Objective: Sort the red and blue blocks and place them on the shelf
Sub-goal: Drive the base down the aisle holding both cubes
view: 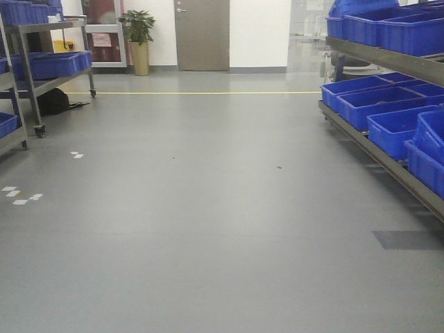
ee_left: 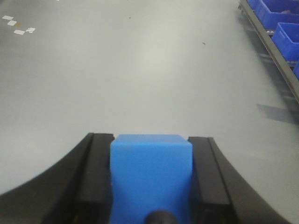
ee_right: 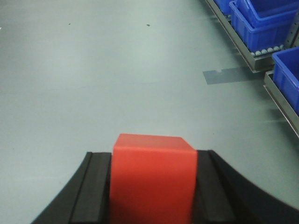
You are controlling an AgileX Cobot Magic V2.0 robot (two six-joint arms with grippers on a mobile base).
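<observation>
The blue block fills the gap between the black fingers of my left gripper, which is shut on it above the grey floor. My right gripper is shut on the red block, both pads pressed against its sides. The shelf runs along the right side of the front view, a steel rack loaded with blue bins. Its lower rail also shows at the right edge of the left wrist view, and at the right of the right wrist view a shelf rail. Neither gripper appears in the front view.
A second rack with blue bins stands at the left, on castors. Bare grey floor stretches ahead to a yellow line, a potted plant and a closed door. White tape marks lie at the left, a dark floor patch at the right.
</observation>
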